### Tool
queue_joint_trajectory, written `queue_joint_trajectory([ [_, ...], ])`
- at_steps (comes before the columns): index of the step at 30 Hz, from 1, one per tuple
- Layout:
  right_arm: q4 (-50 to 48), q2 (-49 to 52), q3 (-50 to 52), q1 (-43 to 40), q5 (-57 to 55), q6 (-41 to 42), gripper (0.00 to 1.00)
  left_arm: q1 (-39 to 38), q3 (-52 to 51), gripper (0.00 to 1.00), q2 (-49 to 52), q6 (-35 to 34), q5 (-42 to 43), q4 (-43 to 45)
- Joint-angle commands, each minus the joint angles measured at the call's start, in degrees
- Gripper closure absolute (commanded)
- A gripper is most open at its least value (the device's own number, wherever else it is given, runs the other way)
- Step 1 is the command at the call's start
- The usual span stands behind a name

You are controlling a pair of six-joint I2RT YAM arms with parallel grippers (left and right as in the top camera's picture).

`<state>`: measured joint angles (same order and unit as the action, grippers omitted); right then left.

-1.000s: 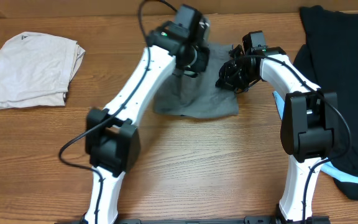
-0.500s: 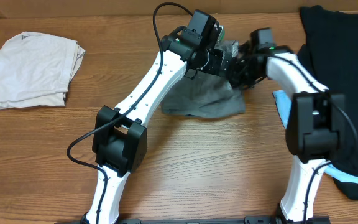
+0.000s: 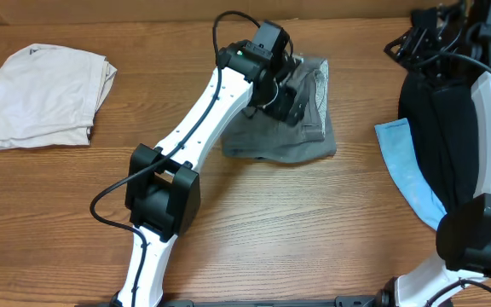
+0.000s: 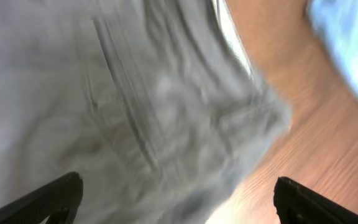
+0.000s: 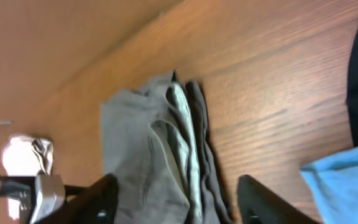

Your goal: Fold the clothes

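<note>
The grey shorts (image 3: 301, 128) lie folded on the table at the back centre, with stacked fold edges (image 5: 182, 134) along their right side. My left gripper (image 3: 293, 104) hovers just over them, and its jaws (image 4: 179, 204) stand wide open with only grey fabric (image 4: 135, 112) below. Nothing is pinched between them. My right gripper (image 3: 409, 43) is off at the back right, above the edge of the black garment. It is open (image 5: 180, 202) and empty, and looks back at the shorts (image 5: 148, 155) from a distance.
A cream-white folded garment (image 3: 49, 94) lies at the far left. A black garment (image 3: 450, 111) covers the right side, and a light-blue one (image 3: 407, 166) shows beside it. The left arm (image 3: 194, 136) stretches diagonally across the table's middle.
Both grippers let go of the shorts and opened. The right arm swung away to the back right corner. The shorts now lie about as wide as before, and the left gripper stays just above them.
</note>
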<state>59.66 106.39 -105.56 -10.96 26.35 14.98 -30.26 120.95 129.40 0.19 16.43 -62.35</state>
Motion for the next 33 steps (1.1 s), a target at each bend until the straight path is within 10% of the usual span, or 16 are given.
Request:
queue_joint_trajectory([
  [1,0.83,1.42,0.50,0.70,-1.01,-1.99,0.33,-1.88,0.26,0.00,1.03,10.97,-6.88,-1.84],
  [24,4.15,1.42,0.59,0.85,-3.37,-3.48,0.32,13.62,0.00,0.00,17.07,15.47,-29.99,-9.05],
  [33,3.65,1.42,0.61,2.03,-3.41,-3.45,0.31,17.46,16.85,0.00,16.83,20.55,-11.45,-17.35],
])
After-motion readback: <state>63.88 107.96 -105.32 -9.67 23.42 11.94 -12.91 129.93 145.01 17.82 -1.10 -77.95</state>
